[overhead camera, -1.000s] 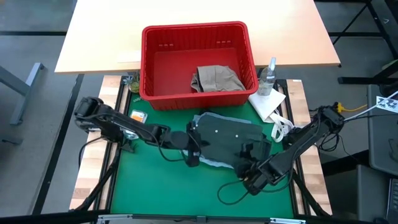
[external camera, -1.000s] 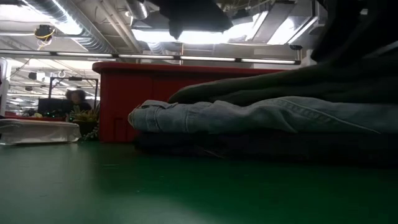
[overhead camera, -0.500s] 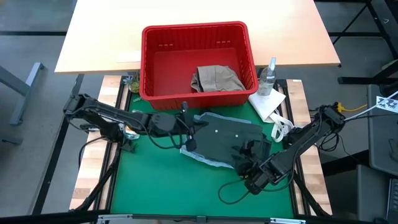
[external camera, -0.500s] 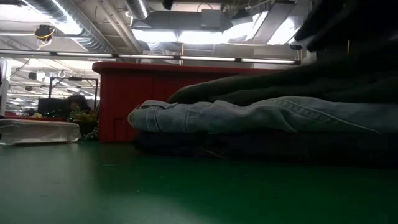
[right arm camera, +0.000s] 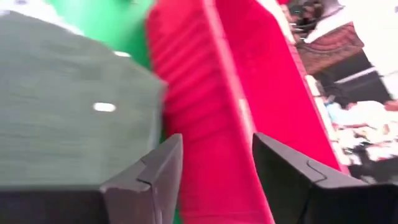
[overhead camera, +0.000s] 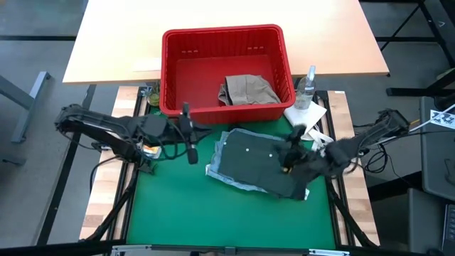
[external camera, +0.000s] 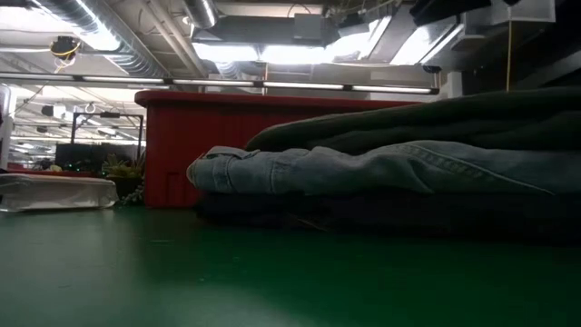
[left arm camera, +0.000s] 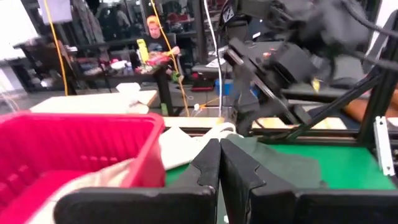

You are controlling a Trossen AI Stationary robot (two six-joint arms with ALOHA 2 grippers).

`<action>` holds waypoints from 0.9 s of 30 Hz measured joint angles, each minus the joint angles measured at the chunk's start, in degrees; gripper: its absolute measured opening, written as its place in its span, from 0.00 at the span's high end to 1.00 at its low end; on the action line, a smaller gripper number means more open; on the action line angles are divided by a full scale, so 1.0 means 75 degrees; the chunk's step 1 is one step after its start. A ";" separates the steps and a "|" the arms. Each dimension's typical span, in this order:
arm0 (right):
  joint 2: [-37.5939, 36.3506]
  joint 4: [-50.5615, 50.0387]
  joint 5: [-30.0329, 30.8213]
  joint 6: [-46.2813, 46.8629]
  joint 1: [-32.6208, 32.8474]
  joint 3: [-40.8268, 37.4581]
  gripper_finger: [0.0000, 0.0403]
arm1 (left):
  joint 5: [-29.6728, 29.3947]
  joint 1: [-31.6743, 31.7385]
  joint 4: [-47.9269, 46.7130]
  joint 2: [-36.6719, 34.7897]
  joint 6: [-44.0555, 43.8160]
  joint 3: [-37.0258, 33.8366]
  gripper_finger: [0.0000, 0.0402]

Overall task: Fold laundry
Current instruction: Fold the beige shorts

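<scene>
low view: soft folded denim [external camera: 381, 170].

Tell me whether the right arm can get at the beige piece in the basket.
Probably yes: the right gripper hovers open over the folded stack, and the beige piece lies uncovered in the open-topped red basket just beyond.

Olive piece [external camera: 436, 118] tops light denim [external camera: 363, 171], red basket [external camera: 182, 145] behind.

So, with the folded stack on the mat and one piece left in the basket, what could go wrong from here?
1. The open right gripper hangs over the olive piece topping the stack; it might snag and undo the fold.
2. The light denim sticks out beyond the olive layer, so the stack may slide.
3. The beige piece lies against the red basket wall, awkward to grasp.
</scene>
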 joint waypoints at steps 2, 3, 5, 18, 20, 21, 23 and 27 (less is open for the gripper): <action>-0.0433 0.0009 0.0146 -0.0564 -0.0353 0.0000 0.52 | -0.0002 0.0056 -0.0170 -0.0175 0.0295 0.0000 0.99; -0.0673 0.0009 0.0159 -0.0817 -0.0555 0.0000 0.52 | 0.0001 0.0094 -0.0248 -0.0246 0.0378 0.0000 0.99; -0.1122 0.0026 0.0161 -0.1286 -0.0959 0.0000 0.52 | -0.0010 0.0157 -0.0419 -0.0363 0.0431 0.0000 0.99; -0.2933 0.0662 -0.0973 -0.1256 -0.3358 0.0006 0.52 | -0.0413 0.1012 -0.0681 -0.0505 -0.0363 0.0000 0.99; -0.2936 0.1228 -0.1669 -0.1352 -0.3845 0.0006 0.52 | -0.0432 0.1172 -0.0681 -0.0502 -0.0720 0.0000 0.99; -0.2931 0.1580 -0.1976 -0.1461 -0.4099 0.0006 0.52 | -0.0424 0.1246 -0.0679 -0.0502 -0.0871 0.0000 0.99; -0.2826 0.2423 -0.2523 -0.1793 -0.4630 0.0006 0.52 | -0.0418 0.1368 -0.0679 -0.0502 -0.1072 0.0000 0.99; -0.2414 0.4000 -0.3771 -0.2329 -0.5601 0.0009 0.52 | -0.0427 0.1511 -0.0679 -0.0502 -0.1113 0.0000 0.99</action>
